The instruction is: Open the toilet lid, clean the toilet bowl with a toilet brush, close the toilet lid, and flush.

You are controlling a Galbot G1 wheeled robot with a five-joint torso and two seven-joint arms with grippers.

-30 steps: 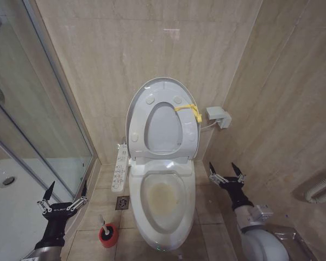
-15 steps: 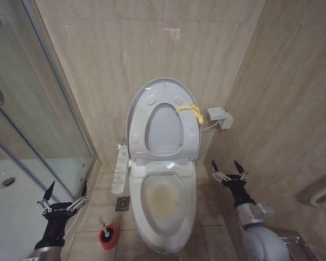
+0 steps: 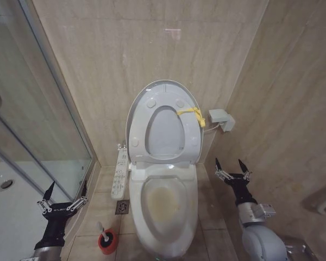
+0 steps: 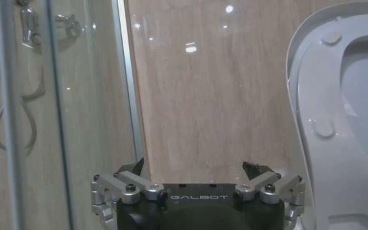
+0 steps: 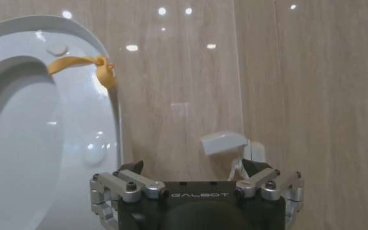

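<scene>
Both pincers are spread wide and hold nothing: the left pincer (image 3: 63,191) hangs beside the glass shower door (image 3: 27,109), left of the stained white ceramic toilet bowl (image 3: 164,202), and the right pincer (image 3: 232,167) to the bowl's right, below the small white wall box (image 3: 218,116). The large glossy white oval toilet lid (image 3: 164,89) stands raised against the wall behind the white seat ring with its yellow strap (image 3: 191,113), while the thin white toilet brush (image 3: 101,228) sits in its round red holder cup (image 3: 106,242) on the floor left of the bowl, bristle head hidden. Since a second ago the whole view has shifted slightly, with the grippers spread as before.

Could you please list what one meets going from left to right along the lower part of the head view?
Left gripper, jaws open → toilet brush in its red holder → toilet bowl → right gripper, jaws open.
</scene>
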